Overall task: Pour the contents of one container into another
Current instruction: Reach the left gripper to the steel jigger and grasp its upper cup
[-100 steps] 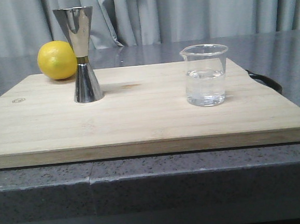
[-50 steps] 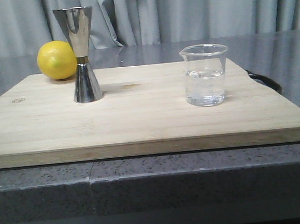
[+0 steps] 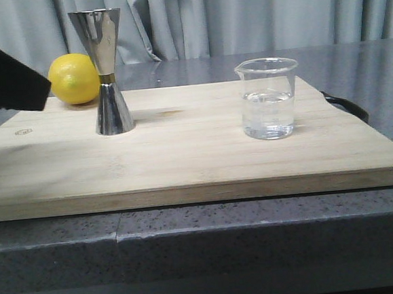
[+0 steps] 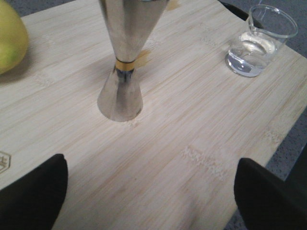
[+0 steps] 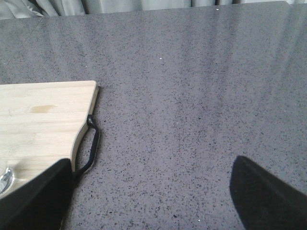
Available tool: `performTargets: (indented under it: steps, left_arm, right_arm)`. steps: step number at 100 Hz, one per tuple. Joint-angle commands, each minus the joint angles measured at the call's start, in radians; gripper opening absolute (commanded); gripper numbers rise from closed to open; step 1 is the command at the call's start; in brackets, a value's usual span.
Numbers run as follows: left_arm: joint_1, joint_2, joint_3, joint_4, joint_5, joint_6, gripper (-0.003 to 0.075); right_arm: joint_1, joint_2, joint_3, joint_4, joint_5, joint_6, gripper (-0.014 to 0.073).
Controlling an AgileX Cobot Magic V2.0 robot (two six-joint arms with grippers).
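A small clear glass beaker [image 3: 269,98] holding clear liquid stands on the right part of the wooden cutting board [image 3: 183,155]; it also shows in the left wrist view as the beaker [image 4: 259,43]. The tall steel jigger [image 3: 107,72] with a gold band at its waist stands upright on the board's left part, seen close as the jigger [image 4: 125,62]. My left gripper [image 4: 151,191] is open above the board, short of the jigger, with nothing between its fingers. Out past the board's right edge, my right gripper [image 5: 151,191] hangs open and empty over the grey counter.
A yellow lemon [image 3: 73,78] sits behind the jigger at the board's back left corner. The board's black handle [image 5: 91,148] sticks out at its right end. Grey speckled counter [image 5: 201,96] surrounds the board, with a curtain behind.
My left arm has come into the front view from the left edge, casting a shadow on the board. Beaker, jigger and lemon have not moved.
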Motion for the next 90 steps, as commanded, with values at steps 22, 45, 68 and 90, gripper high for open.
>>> performTargets:
  steps: [22, 45, 68, 90]
  left_arm:
    - [0.098, 0.189, -0.088, -0.297, 0.278, 0.345, 0.0637]
    - [0.132, 0.338, -0.133, -0.392, 0.490, 0.596, 0.0637]
    - [0.132, 0.440, -0.224, -0.412, 0.558, 0.645, 0.0637]
    - [0.121, 0.512, -0.304, -0.442, 0.608, 0.659, 0.0637]
  right_arm:
    - [-0.007, 0.012, -0.037, 0.000, -0.061, -0.006, 0.0603]
    - [-0.007, 0.012, -0.037, 0.000, -0.061, -0.006, 0.0603]
    - [-0.007, 0.012, -0.037, 0.010, -0.061, -0.006, 0.0603]
    - [-0.007, 0.012, -0.037, 0.020, -0.059, -0.006, 0.0603]
